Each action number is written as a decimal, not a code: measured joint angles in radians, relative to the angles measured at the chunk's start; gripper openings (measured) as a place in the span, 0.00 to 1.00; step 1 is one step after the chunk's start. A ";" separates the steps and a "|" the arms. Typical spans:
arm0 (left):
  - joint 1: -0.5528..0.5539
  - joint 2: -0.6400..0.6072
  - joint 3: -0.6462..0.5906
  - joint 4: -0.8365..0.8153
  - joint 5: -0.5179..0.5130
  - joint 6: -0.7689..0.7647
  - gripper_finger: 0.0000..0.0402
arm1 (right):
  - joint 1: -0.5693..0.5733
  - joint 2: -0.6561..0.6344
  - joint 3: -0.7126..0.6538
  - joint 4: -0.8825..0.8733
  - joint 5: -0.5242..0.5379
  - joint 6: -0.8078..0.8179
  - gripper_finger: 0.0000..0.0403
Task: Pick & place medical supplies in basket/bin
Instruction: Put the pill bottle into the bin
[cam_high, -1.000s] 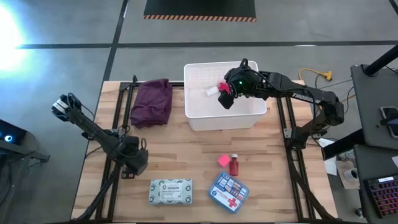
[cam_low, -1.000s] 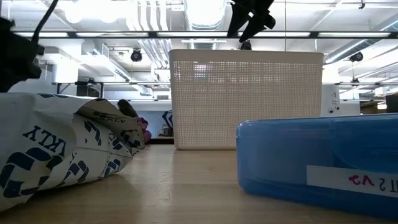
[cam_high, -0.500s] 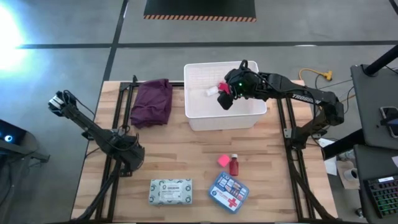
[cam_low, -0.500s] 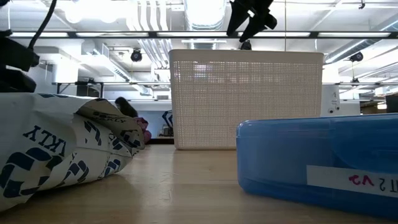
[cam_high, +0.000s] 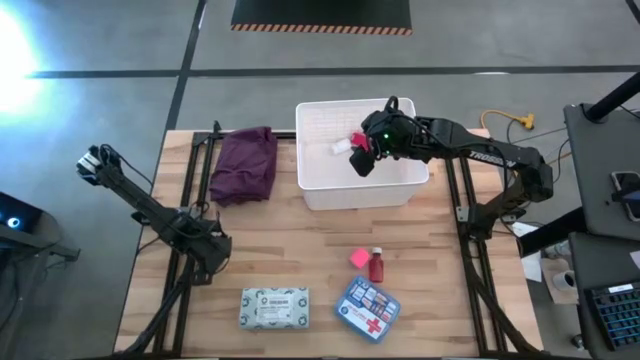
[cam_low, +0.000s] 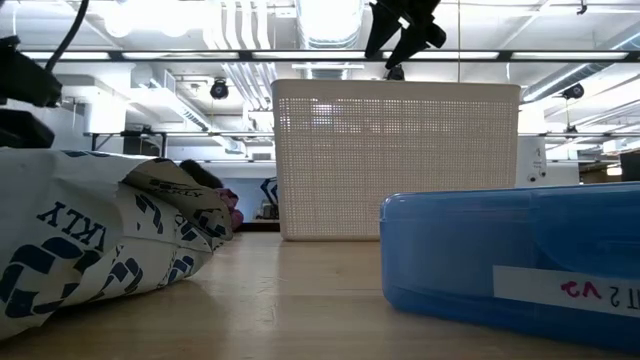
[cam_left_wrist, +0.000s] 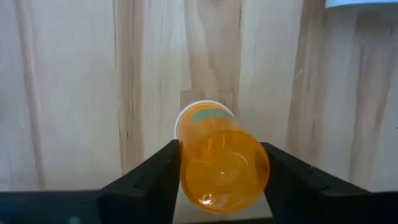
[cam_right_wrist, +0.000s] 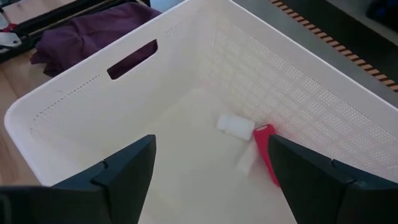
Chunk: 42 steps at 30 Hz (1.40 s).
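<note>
Left tool clamping translucent orange cylindrical bottle, right tool spread empty above perforated white bin

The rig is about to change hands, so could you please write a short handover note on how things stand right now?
Right gripper: open and empty, held above the white bin.
Left gripper: low over the left side of the table, fingers on either side of an orange pill bottle standing on the wood.
Done: a red item and white items already lie in the bin.
Left: the orange pill bottle, the red bottle with the pink cube next to it, the patterned packet and the blue first-aid box, all on the near part of the table. The purple cloth lies left of the bin.
</note>
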 joint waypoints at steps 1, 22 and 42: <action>0.000 0.000 0.005 -0.002 -0.001 -0.002 0.41 | 0.000 0.000 0.000 -0.001 0.000 0.000 0.74; 0.318 -0.008 0.540 -0.046 -0.697 0.358 0.42 | 0.035 -0.135 0.000 -0.026 0.008 0.016 0.68; 1.120 0.546 0.764 0.670 0.025 0.544 0.53 | 0.091 -0.203 -0.001 -0.220 0.080 0.129 0.67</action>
